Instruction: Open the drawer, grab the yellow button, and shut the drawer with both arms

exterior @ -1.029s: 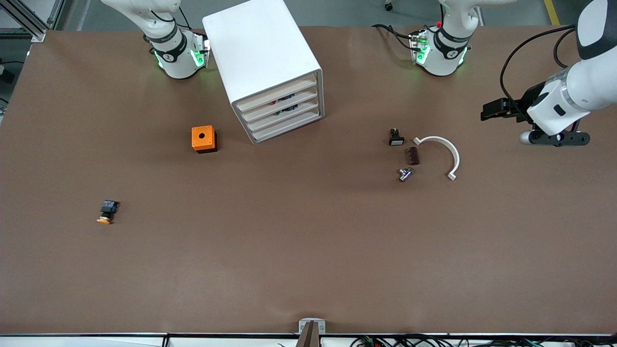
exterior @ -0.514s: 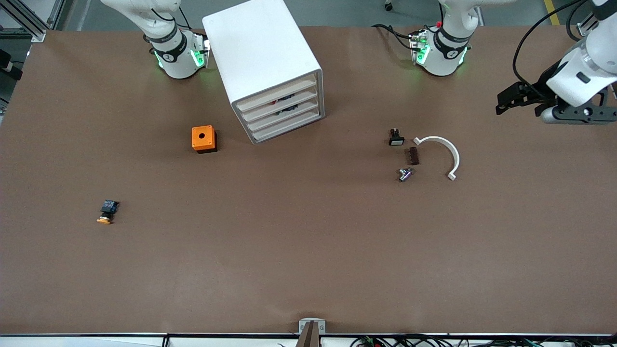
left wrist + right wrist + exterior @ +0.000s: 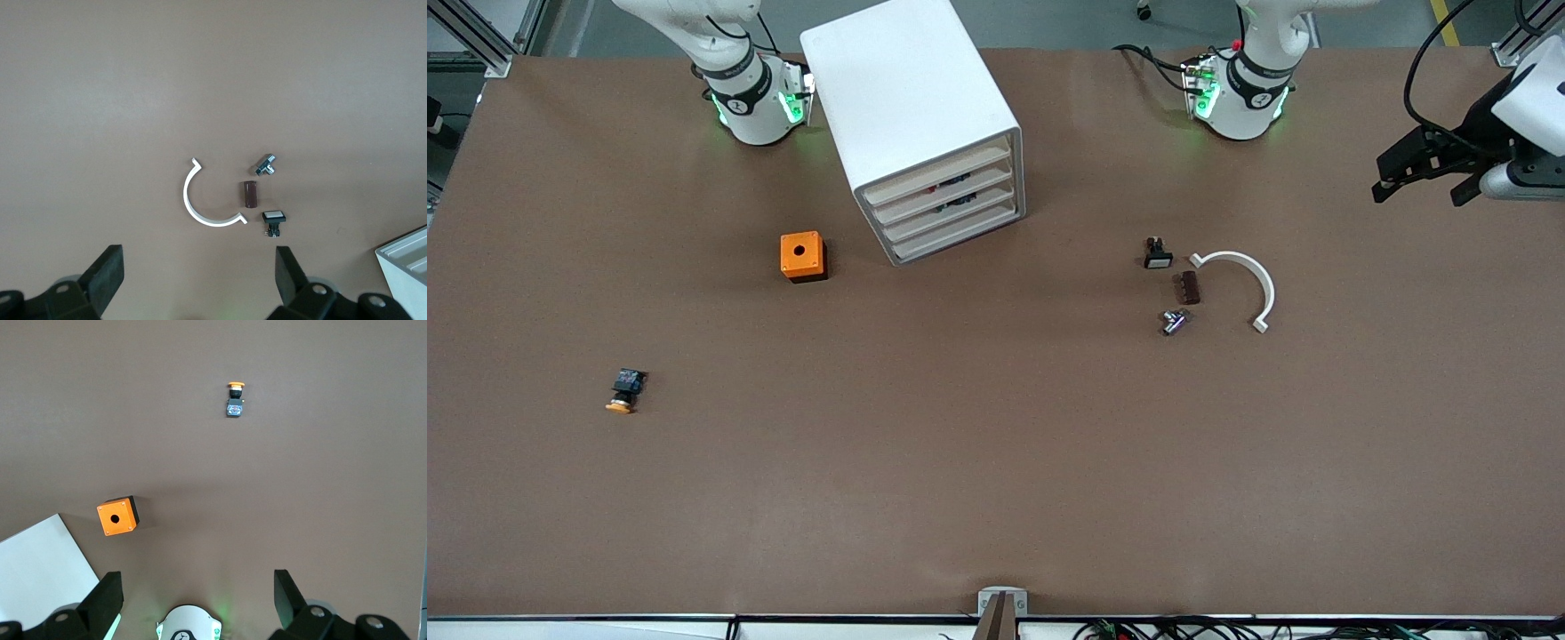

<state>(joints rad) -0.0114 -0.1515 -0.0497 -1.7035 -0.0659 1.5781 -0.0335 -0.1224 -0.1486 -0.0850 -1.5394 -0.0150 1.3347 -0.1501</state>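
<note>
A: Button [image 3: 625, 391] is lying on the counter [image 3: 996, 462] toward the right arm's end, well apart from my spread left gripper [image 3: 1421, 171].

B: Right gripper [image 3: 198, 603] is hanging spread; I'm seeing its orange cap pointing toward the front camera.

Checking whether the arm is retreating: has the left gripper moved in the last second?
Yes. The left gripper has moved away from the white curved piece, toward the left arm's end of the table and its base edge.

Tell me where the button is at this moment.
The button lies on the table toward the right arm's end, nearer to the front camera than the orange box, untouched by either gripper.
</note>
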